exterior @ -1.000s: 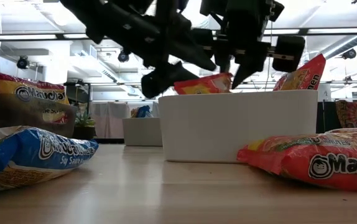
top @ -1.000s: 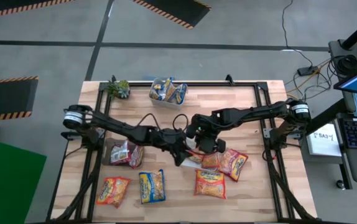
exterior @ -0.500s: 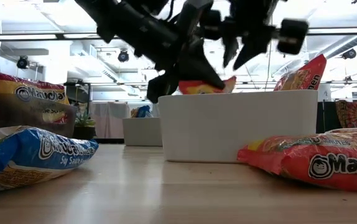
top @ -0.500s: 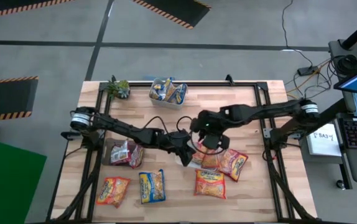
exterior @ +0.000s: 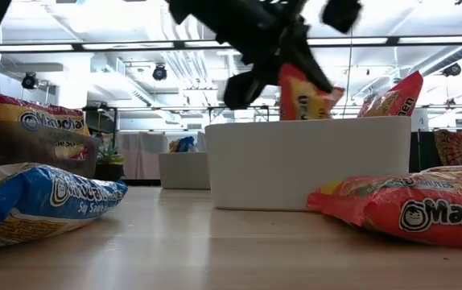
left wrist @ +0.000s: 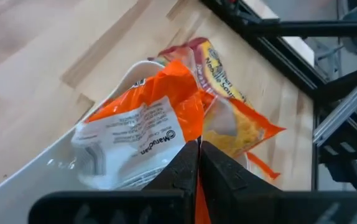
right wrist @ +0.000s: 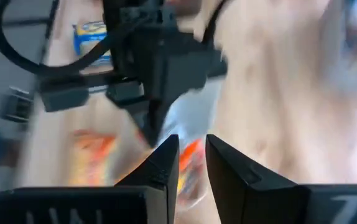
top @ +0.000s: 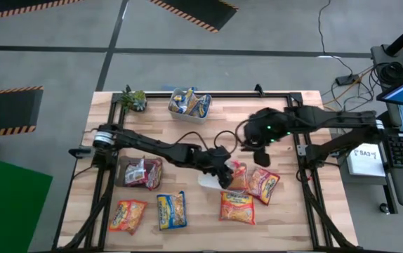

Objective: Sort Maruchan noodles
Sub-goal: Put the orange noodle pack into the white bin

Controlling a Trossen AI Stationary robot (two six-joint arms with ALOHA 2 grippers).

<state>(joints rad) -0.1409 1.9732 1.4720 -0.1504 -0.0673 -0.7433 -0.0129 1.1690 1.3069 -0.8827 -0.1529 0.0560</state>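
My left gripper (top: pixel 225 174) is shut on an orange Maruchan packet (left wrist: pixel 142 134) over the white tray (top: pixel 206 181) in the middle of the table. In the low view the packet (exterior: pixel 303 95) stands above the tray's wall (exterior: pixel 295 165). A second orange-and-yellow packet (left wrist: pixel 228 118) leans in the tray behind it. My right gripper (top: pixel 255 152) is open and empty, to the right of the tray and farther back. In its own wrist view (right wrist: pixel 193 149) it looks toward my left gripper. My left gripper pinches the orange packet's upper edge (left wrist: pixel 190 132) between its two fingers. The fingers come from above, slanting down from the table's left. The packet hangs nearly upright below them. Its lower part is inside the white tray, hidden behind the tray's wall in the low view.
Loose packets lie near the front edge: two orange (top: pixel 236 207) (top: pixel 263 184), one orange at the left (top: pixel 128 215), one blue-and-yellow (top: pixel 171 209). A dark tray (top: pixel 126 169) holds red packets. A clear tray (top: pixel 189 103) holds blue ones. A small plant (top: pixel 133 99) stands at the far left.
My left gripper has gone toward the table's right edge with the orange packet, which has tipped from nearly level to upright over the white tray. My right gripper has drawn away from the packet, toward the table's right and far edges.
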